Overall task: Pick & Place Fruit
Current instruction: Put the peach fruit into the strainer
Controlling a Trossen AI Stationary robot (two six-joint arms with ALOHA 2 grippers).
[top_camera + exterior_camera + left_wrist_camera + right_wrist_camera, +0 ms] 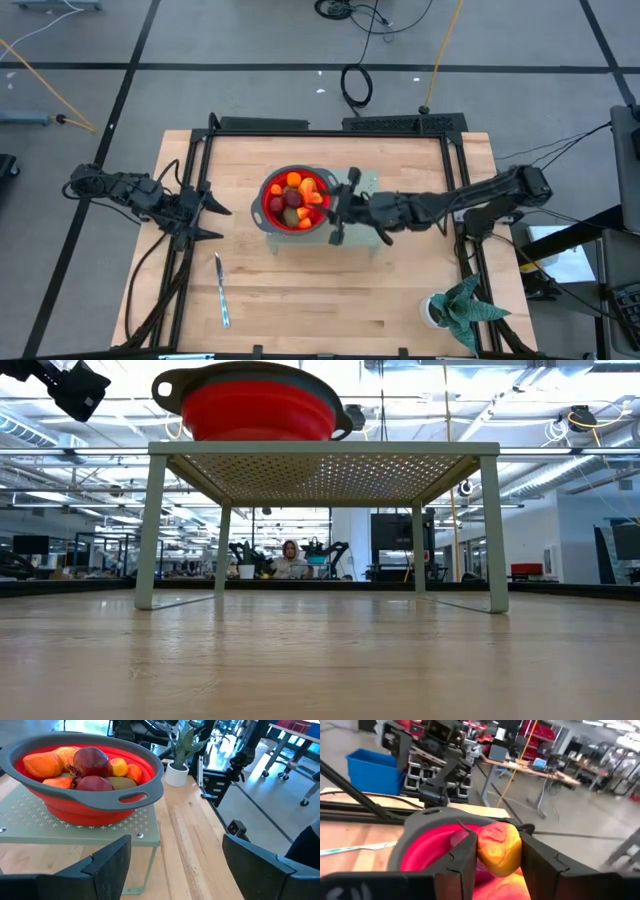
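My right gripper (pixel 497 852) hangs over the near rim of the red bowl (pixel 270 205), its fingers pinching a yellow-orange fruit piece (pixel 500 847) just above the other fruit (pixel 296 198). The bowl, grey-rimmed, sits on a pale green perforated stand (pixel 100 827) at the middle of the wooden table (pixel 300 300). My left gripper (pixel 213 221) waits left of the bowl, fingers spread wide, empty. A knife (pixel 221 290) lies near the table's front; a potted plant (pixel 455 312) stands at its front right corner.
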